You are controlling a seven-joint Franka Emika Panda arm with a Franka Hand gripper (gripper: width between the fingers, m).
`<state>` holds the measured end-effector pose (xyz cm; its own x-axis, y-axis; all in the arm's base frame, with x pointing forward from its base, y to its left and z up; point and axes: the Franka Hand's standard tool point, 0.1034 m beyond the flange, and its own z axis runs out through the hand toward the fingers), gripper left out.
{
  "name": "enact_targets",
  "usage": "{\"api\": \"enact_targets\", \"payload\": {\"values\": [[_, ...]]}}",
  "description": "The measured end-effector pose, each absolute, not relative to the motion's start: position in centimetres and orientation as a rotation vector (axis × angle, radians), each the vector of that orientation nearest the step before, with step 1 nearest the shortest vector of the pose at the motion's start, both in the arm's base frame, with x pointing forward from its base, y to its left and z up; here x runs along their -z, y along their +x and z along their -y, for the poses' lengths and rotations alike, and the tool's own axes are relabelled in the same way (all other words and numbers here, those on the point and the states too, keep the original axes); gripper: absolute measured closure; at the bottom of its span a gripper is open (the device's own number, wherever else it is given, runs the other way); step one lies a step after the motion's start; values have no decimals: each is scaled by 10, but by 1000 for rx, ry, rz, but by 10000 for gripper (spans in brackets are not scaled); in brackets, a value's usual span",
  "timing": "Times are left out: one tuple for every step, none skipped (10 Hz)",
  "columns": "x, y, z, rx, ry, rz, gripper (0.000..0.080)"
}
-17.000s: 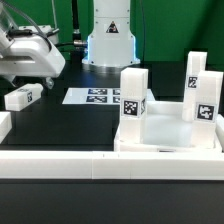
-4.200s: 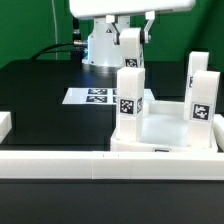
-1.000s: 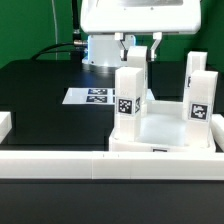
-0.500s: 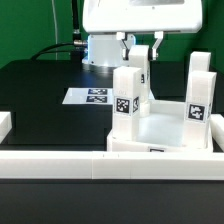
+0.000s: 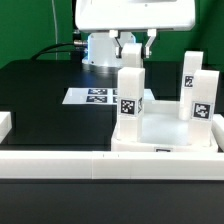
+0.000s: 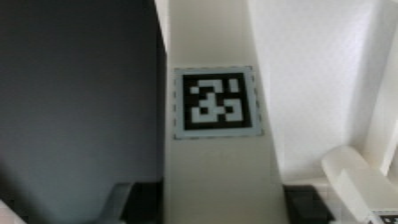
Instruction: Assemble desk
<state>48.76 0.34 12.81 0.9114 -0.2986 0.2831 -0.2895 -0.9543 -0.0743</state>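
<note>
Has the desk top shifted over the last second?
Yes. The desk top swung slightly and returned, judged against the marker board; the claw grips a leg.

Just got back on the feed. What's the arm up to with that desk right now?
The gripper is closed on a white leg at the far side of the upside-down desk top, apparently fitting it into a corner socket. Three legs already stand upright in the top: one near the middle and two on the exterior view's right. The marker board lies on the black table.
</note>
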Motion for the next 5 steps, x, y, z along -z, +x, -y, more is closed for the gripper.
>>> {"api": "enact_targets", "payload": {"values": [[-128, 489, 1, 461, -3046, -461, 508], [-128, 490, 1, 456, -3047, -461, 508], [-129, 491, 0, 451, -3046, -458, 508], [-128, 490, 5, 433, -3054, -438, 508], [-130, 495, 10, 415, -3047, -458, 508]]}}
